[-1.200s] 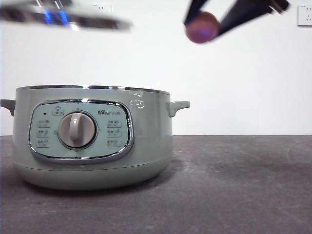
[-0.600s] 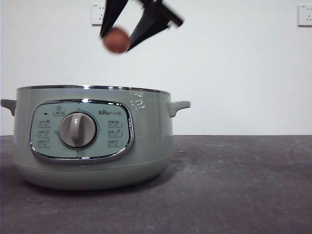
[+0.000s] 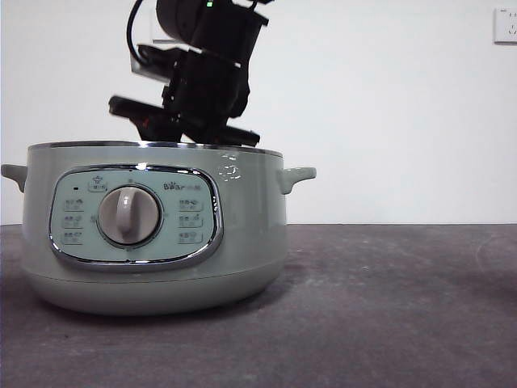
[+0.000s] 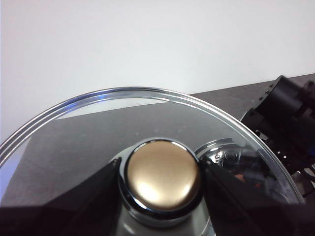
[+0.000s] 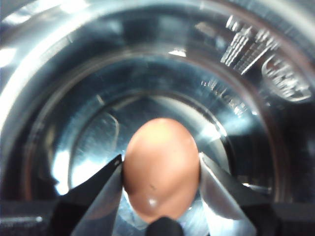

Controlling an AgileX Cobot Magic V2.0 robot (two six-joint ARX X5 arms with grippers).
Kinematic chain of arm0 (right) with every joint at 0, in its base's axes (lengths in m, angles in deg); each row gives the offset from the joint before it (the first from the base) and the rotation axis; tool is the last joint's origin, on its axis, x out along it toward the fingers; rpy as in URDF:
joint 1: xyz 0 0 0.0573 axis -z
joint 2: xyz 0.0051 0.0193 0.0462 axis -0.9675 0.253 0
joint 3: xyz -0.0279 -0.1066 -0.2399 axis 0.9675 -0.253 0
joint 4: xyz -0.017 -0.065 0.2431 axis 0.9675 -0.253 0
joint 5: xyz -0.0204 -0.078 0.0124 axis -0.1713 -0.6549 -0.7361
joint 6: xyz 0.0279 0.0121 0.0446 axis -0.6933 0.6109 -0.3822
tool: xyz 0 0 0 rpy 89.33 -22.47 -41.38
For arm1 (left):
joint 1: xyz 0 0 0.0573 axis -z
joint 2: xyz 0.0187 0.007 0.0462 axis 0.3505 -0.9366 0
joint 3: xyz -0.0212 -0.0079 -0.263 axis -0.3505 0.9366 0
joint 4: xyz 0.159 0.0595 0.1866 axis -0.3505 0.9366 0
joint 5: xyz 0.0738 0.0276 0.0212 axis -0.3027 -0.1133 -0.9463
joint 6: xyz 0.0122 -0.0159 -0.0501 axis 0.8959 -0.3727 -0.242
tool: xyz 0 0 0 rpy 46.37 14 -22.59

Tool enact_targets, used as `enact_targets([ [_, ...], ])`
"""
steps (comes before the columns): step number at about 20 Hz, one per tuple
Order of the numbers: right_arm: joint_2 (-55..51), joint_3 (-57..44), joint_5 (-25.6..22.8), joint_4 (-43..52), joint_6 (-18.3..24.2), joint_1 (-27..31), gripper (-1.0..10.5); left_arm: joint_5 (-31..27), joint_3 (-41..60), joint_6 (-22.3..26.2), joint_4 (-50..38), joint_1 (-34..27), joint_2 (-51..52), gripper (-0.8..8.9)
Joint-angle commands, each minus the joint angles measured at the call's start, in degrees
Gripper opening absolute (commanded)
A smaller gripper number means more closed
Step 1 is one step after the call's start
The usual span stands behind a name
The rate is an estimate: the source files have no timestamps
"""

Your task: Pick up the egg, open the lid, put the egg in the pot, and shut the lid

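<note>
The right gripper (image 5: 160, 169) squeezes the egg (image 5: 161, 167) between its jaws low inside the pot (image 3: 153, 234) so it won't drop and crack, while the left gripper (image 4: 162, 177) pinches the lid (image 4: 147, 128) by its knob, away from the pot's opening.

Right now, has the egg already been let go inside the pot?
No, the right tool is clamped on the egg, holding it above the pot's shiny inner bottom.

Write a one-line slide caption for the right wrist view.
Right gripper holds the egg inside the pot.
</note>
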Motion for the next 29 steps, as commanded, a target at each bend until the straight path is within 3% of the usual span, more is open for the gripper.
enact_targets([
  [1, 2.0, 0.2, -0.1, 0.3, 1.6, -0.2, -0.1, -0.1, -0.7, 0.2, -2.9, 0.0, 0.6, -0.08],
  [6, 4.1, 0.2, -0.1, -0.2, 2.1, -0.4, 0.1, -0.1, -0.7, 0.1, -2.8, 0.0, 0.6, -0.08],
  [9, 4.1, 0.2, -0.3, -0.3, 1.6, -0.9, 3.7, -0.1, -0.7, 0.1, -2.8, 0.0, 0.6, -0.08],
  [10, 4.1, 0.2, -0.3, -0.2, 1.4, -0.9, 4.0, -0.1, -0.7, 0.1, -2.8, 0.0, 0.6, -0.08],
  [16, 1.9, 0.3, -0.1, -0.2, 0.3, -0.9, 4.1, -0.1, -0.7, 0.1, -2.7, 0.0, 0.6, -0.08],
  [23, -12.1, 0.3, -0.4, -9.0, -1.1, 0.1, 4.0, 0.9, -0.7, 0.1, -4.4, 0.0, -7.0, -0.08],
  [25, -17.7, 0.3, -0.9, -11.9, -1.1, 0.9, 4.0, 4.2, -0.7, 0.1, -7.6, 0.0, -11.5, -0.08],
  [29, -28.1, 0.3, -8.0, -18.2, -1.2, 2.6, 4.0, 12.3, -0.7, -2.1, -15.1, 0.0, -20.3, -0.08],
])
